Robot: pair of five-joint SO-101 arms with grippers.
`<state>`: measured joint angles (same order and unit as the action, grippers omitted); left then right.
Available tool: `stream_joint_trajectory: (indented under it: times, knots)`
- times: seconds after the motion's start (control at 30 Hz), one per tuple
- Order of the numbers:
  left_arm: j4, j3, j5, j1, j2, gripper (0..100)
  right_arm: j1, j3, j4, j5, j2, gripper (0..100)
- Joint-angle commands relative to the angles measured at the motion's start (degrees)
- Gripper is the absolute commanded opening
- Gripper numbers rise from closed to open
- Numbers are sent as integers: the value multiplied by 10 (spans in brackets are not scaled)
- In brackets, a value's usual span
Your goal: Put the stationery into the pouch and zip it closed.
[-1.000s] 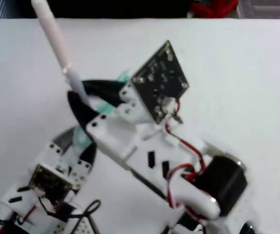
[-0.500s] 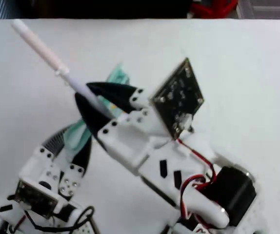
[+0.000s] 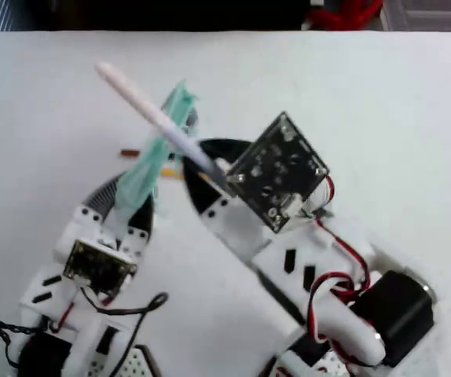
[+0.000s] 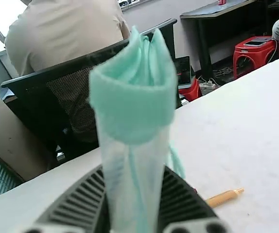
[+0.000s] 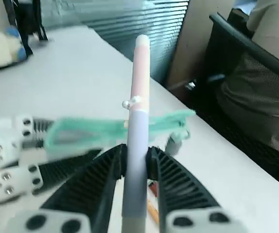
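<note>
My left gripper (image 4: 132, 194) is shut on a teal pouch (image 4: 132, 111), which stands upright between its jaws with the folded top end up. In the high view the pouch (image 3: 151, 153) juts up from the left gripper (image 3: 131, 200) at the lower left. My right gripper (image 3: 206, 177) is shut on a white and lavender pen (image 3: 151, 110), whose shaft crosses just over the pouch's top end. The right wrist view shows the pen (image 5: 137, 111) upright in the right gripper (image 5: 135, 158), with the pouch (image 5: 105, 131) lying crosswise behind it.
An orange pencil (image 4: 224, 196) lies on the white table (image 3: 383, 102) beside the pouch; its ends (image 3: 129, 153) peek out near the pouch in the high view. Both arms crowd the lower middle. A person sits in a chair beyond the table's far edge.
The right gripper swung right and a little toward me with the pen, whose middle now lies over the pouch. The left arm shifted right, and the pouch shows more fully.
</note>
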<state>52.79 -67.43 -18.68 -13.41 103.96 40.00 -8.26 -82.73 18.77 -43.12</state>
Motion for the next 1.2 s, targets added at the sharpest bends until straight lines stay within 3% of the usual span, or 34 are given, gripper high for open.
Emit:
stream_joint_trajectory:
  times: [0.0,0.1,0.53,0.87,1.17]
  knots:
    - [-25,4,-9,10,7,23,-27,-24,-86,120,11,17]
    - [-25,1,-18,10,7,23,-29,-25,-149,200,18,17]
    - [-76,-110,-119,14,7,23,-158,-12,-158,327,-44,17]
    - [-90,-120,-117,9,7,22,-250,156,-156,644,-99,17]
    - [-76,-134,-119,8,7,22,-264,136,-139,656,-116,17]
